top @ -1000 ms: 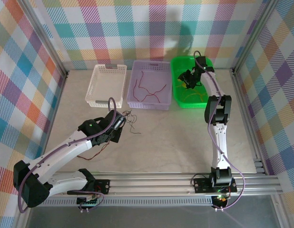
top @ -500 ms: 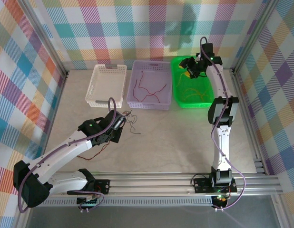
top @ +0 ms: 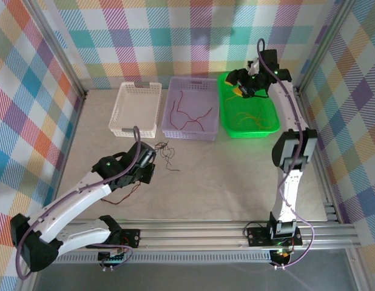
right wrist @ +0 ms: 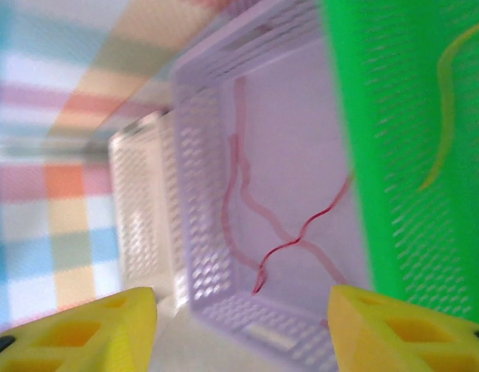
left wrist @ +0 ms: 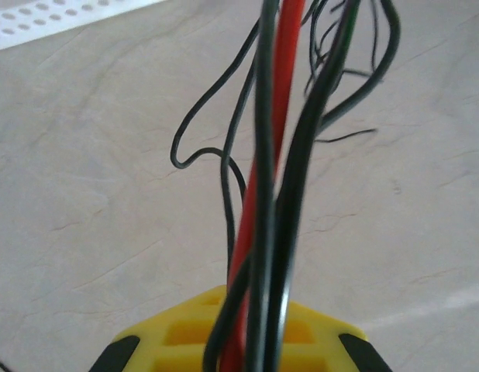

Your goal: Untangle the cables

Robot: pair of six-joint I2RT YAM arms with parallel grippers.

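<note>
Plaid walls are boxing in a pale marbled table, and I am watching the left fingers pinching shut on the tangle of black and red cables near the table's middle, toward its left edge. On the left wrist camera the strands are running straight away from the fingertips toward the far edge, where the white basket, purple basket and green basket are sitting in a row. The right fingers are hanging wide apart and empty above the green basket at the far right corner, well apart from the tangle. I am judging the left arm the nearer one; the right would need to cross toward the middle to draw a strand out lengthwise.
</note>
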